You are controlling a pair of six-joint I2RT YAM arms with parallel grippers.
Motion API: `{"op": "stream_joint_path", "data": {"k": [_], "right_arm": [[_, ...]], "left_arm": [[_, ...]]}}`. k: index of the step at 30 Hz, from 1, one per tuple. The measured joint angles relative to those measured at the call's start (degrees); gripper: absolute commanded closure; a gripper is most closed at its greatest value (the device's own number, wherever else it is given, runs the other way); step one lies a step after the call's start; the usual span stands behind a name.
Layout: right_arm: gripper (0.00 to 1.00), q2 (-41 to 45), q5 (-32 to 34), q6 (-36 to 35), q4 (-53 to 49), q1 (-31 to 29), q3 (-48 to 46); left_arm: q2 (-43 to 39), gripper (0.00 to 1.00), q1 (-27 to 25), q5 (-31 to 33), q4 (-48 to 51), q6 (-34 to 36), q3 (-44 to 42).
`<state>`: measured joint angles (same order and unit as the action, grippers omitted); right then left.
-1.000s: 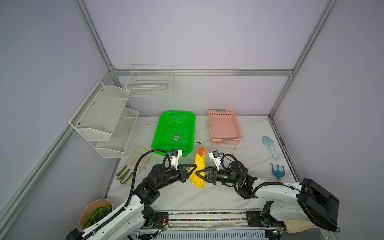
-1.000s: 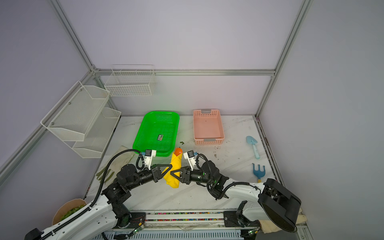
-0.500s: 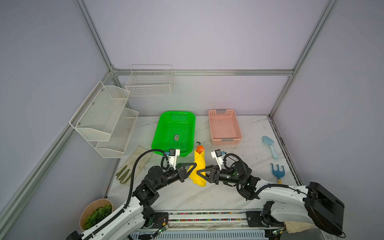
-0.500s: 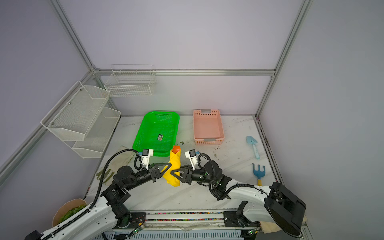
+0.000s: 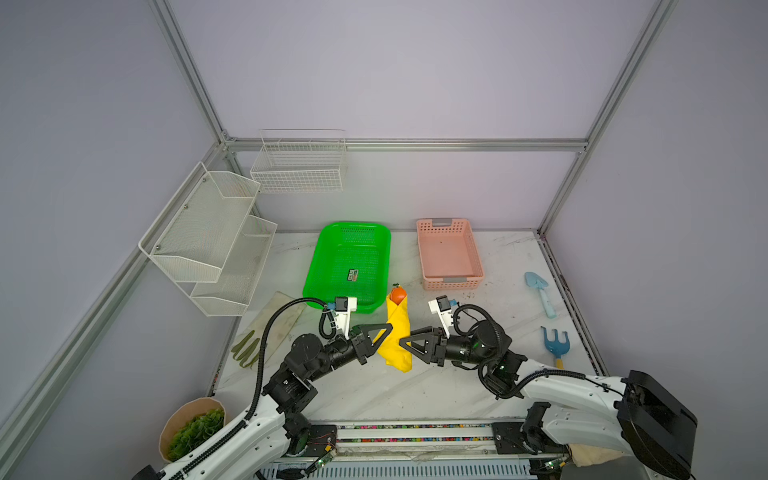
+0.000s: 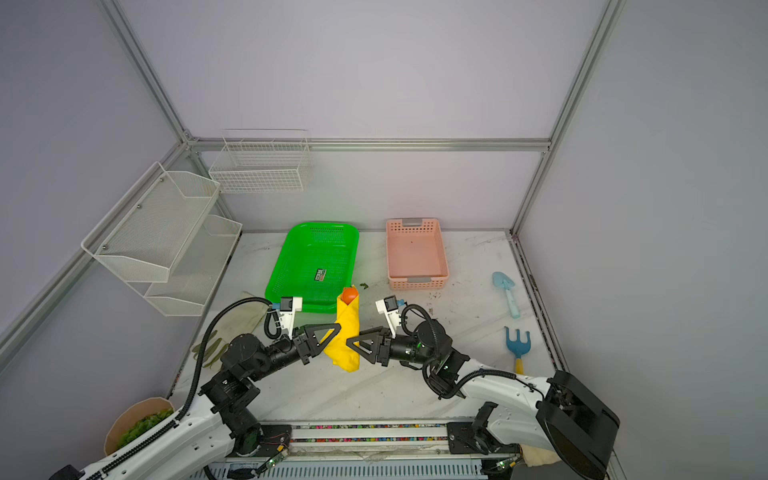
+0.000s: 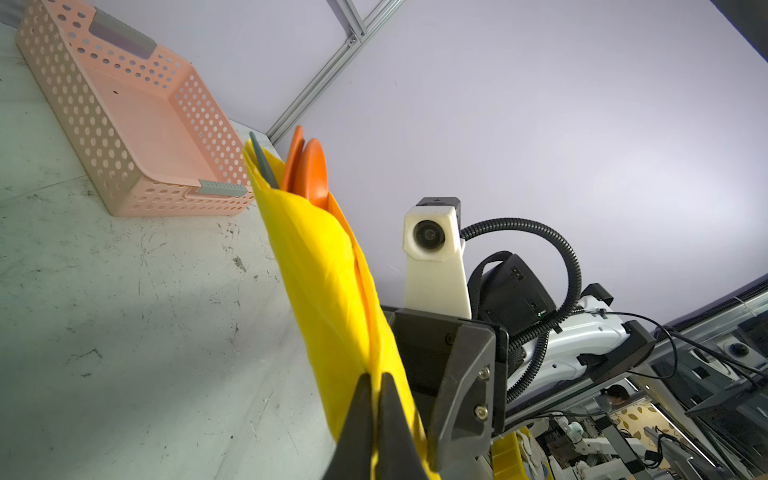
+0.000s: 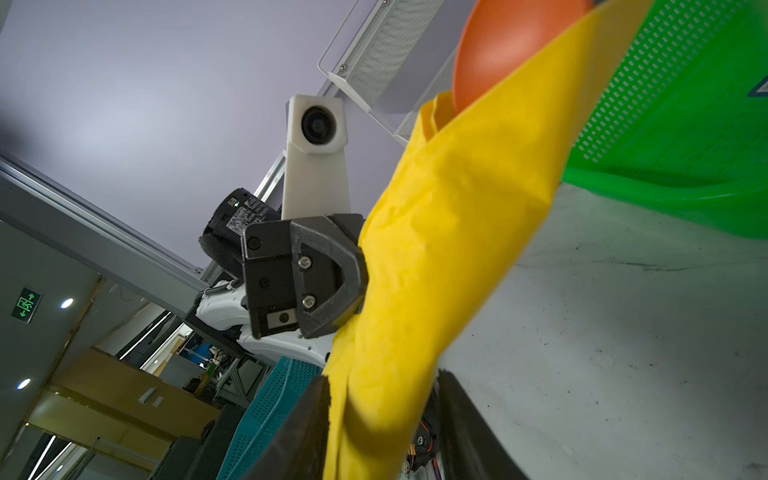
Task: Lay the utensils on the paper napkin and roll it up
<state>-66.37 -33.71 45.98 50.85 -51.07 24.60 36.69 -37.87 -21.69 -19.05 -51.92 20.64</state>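
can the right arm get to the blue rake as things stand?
Probably yes. The rake lies in the open on that arm's side, nothing between. But the right hand straddles the rolled paper napkin that the left hand pinches, so it must back off first.

A scuffed white table (image 5: 415,390) carries a pink basket (image 5: 451,283), with a green tray (image 5: 349,249) and cream gloves (image 5: 286,318) on one side of it and a blue shovel (image 5: 541,294) and rake (image 5: 555,343) on the other.

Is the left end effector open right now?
No, in the left wrist view the left end effector has its jaws pinched shut on a fold of the paper napkin.
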Motion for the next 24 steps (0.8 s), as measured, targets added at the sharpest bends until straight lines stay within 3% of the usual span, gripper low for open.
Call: {"op": "stream_joint_path", "data": {"k": [24], "right_arm": [[0.67, -2.2, -5.0, 3.3, 5.3, 3.0, -0.1]], "left_arm": [[0.1, 1.0, 0.2, -0.7, -2.8, -0.2, -0.8]]}}
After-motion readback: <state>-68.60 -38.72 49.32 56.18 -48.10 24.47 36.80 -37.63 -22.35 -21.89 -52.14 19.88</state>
